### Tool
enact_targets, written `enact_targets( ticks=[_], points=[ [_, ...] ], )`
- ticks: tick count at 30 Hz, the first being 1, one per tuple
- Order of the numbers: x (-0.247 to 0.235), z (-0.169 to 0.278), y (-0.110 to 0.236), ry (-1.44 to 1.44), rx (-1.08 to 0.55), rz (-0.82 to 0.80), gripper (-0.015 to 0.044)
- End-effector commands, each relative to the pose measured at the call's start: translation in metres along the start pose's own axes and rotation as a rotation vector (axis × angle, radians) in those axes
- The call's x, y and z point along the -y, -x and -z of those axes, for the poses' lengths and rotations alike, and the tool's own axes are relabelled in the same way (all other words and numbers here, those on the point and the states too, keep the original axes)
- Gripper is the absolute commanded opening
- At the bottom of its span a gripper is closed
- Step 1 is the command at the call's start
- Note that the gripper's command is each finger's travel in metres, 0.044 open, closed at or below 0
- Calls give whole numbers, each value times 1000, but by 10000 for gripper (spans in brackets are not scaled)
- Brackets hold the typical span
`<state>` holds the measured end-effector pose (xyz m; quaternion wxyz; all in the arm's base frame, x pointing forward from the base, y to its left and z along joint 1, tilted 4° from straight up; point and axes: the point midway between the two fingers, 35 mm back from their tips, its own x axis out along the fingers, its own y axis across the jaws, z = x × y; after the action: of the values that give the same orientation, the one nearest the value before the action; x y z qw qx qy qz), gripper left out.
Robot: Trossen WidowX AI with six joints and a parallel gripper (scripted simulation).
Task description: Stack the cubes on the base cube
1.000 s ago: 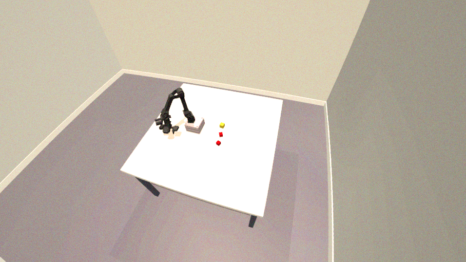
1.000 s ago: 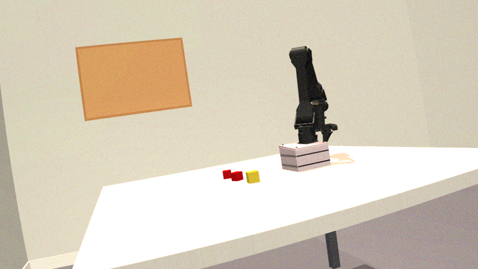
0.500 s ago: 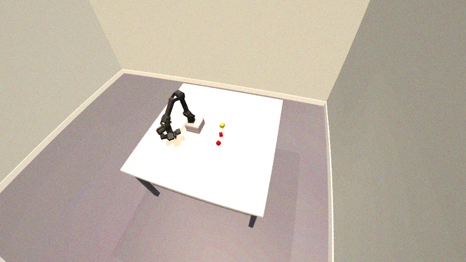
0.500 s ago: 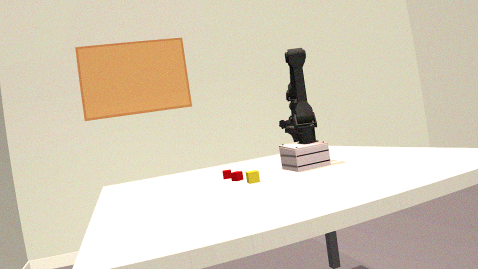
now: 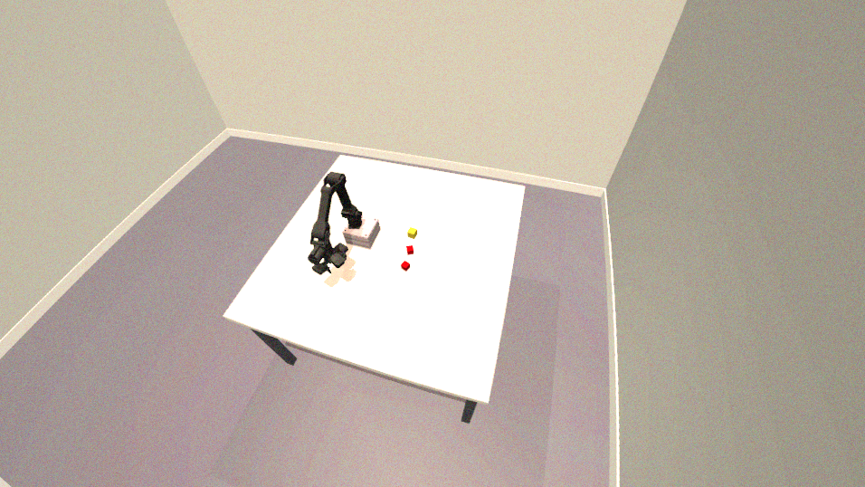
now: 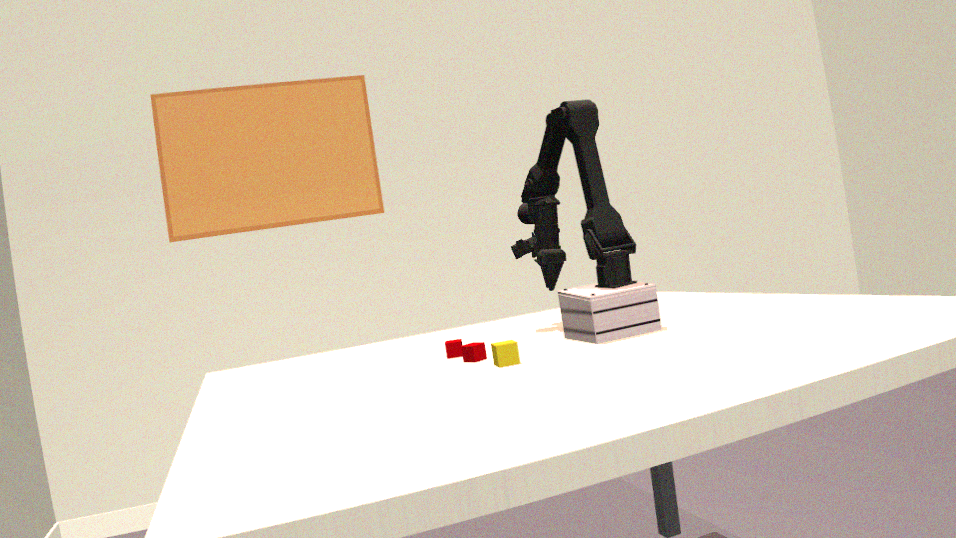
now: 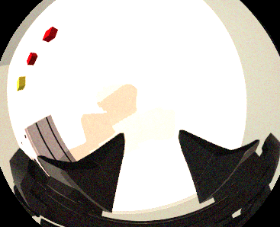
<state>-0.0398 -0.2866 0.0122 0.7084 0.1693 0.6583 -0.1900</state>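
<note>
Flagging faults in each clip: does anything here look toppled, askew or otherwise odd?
Nothing stands out. Two small red cubes and the small yellow cube sit flat on the white table; the black claw hangs open, holding nothing.

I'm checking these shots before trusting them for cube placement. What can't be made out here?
- Top view: the two small red cubes and the small yellow cube are too tiny to judge orientation.
- Exterior view: the nearer red cube overlaps the farther one, so contact between them is unclear.
- Wrist view: the white ribbed base block is partly hidden by the black gripper finger.
</note>
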Motion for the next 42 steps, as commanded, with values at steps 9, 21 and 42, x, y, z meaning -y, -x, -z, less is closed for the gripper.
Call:
enact_targets(
  ticks=[9, 21, 42],
  points=[
    [-30, -90, 8, 427, -3, -30, 265],
    [-96, -174, 18, 875, 0, -62, 265],
    [-241, -249, 33, 1529, 7, -112, 265]
  ],
)
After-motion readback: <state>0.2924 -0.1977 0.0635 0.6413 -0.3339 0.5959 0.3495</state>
